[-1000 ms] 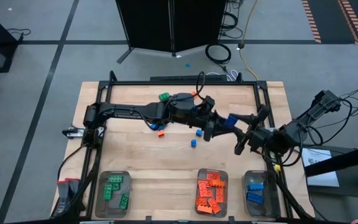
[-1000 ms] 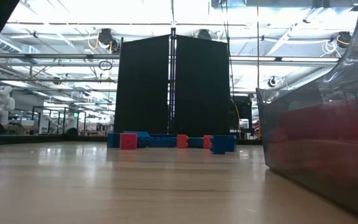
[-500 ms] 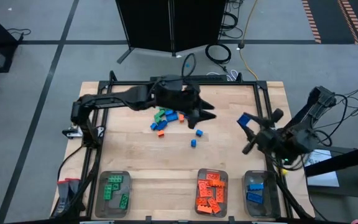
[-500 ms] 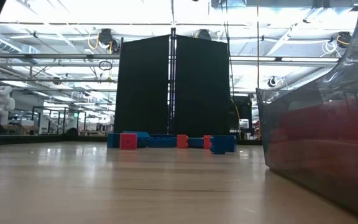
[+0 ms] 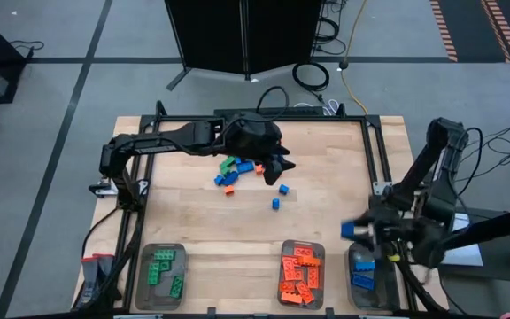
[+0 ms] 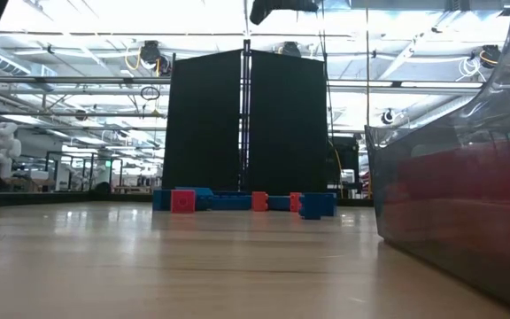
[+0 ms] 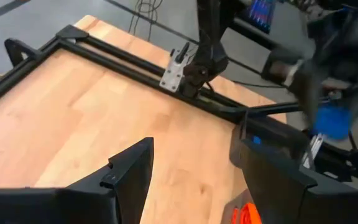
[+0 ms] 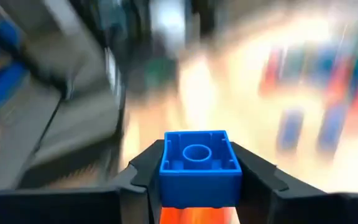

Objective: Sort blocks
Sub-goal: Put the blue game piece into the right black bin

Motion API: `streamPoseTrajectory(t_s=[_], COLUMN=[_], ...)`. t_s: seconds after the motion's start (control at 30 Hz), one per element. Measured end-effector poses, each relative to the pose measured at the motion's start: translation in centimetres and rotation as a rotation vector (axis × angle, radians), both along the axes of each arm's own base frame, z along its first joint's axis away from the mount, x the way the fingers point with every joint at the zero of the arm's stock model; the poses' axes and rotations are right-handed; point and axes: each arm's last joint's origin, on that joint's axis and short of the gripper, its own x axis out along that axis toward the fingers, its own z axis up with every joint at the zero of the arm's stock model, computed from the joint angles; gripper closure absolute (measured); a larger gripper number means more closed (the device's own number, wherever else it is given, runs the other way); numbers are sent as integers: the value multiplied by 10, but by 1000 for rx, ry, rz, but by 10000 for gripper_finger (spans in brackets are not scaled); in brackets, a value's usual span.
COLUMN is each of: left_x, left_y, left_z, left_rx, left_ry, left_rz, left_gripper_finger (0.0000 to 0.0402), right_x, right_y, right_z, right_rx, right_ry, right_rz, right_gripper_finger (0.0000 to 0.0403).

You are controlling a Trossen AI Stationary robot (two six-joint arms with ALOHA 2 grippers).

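The right hand [image 5: 354, 232], pinching 1 blue block [image 8: 199, 163], hangs just beside the blue tray [image 5: 367, 274] at the desk's [image 5: 184, 213] near right edge, while the left hand [image 5: 277, 166], spread and empty, hovers over the unsorted blocks [image 5: 235, 170] far across.

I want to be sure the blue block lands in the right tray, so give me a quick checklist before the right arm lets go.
1. Block held: ok. The right gripper is shut on a blue block.
2. Gripper over the target: not ok. It sits beside the blue tray, at its upper left corner, not yet above it.
3. Tray contents match: ok, only blue blocks show inside.
4. Neighbouring orange tray: ok, clear of the gripper.
5. Left gripper out of the way: ok, open over the unsorted blocks far up the table.
6. Block squareness in the grip: ok, it sits square between the fingers.
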Motion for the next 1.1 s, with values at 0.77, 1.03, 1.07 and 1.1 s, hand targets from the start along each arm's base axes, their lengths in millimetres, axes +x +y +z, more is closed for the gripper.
streamPoseTrajectory(t_s=[0.77,1.03,1.07,1.1], left_x=[36,47,47,47], left_y=[-16,-35,-39,-42], left_z=[-61,-83,-84,-83], left_rx=[-38,19,42,74], left_ry=[190,249,249,245], left_rz=[-37,-117,-135,-151], left_gripper_finger=[162,162,162,162], right_x=[-12,-13,-13,-13], right_y=[64,63,62,62], right_z=[-98,-98,-98,-98], right_rx=[187,157,151,143], right_ry=[1128,1147,1149,1152], right_rz=[88,139,136,131], right_gripper_finger=[194,147,144,142])
